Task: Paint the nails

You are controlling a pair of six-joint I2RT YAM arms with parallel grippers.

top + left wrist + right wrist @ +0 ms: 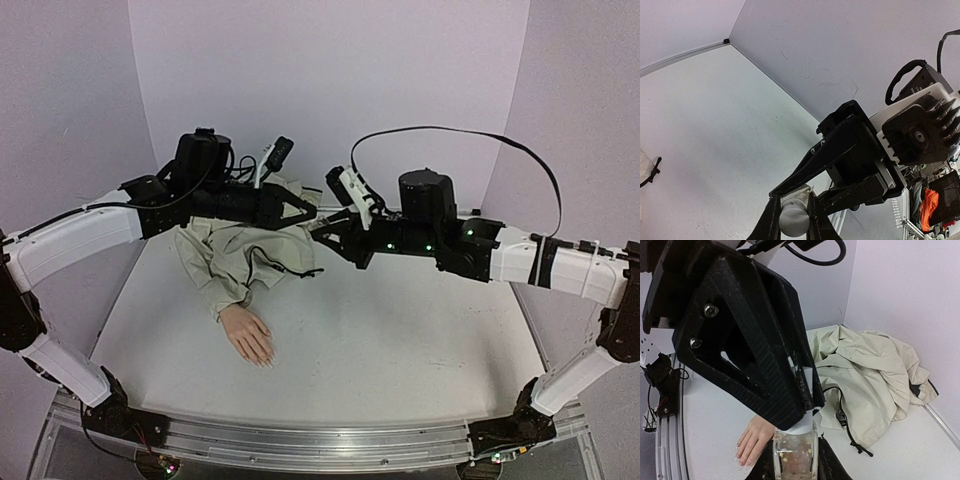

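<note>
Left pincer [793, 210]: clamped on cap [794, 225]. Right pincer [796, 467]: clamped on glass bottle [796, 450]. Nails [266, 358]: lower left of both; mannequin hand [247, 332] points lower right; left arm [80, 235] nearer.

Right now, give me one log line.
left gripper shut on cap | right gripper shut on bottle | mannequin hand on table, untouched

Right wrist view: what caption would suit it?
Right gripper holds the glass bottle, left gripper grips its white cap, mannequin hand and beige jacket lying beyond.
</note>
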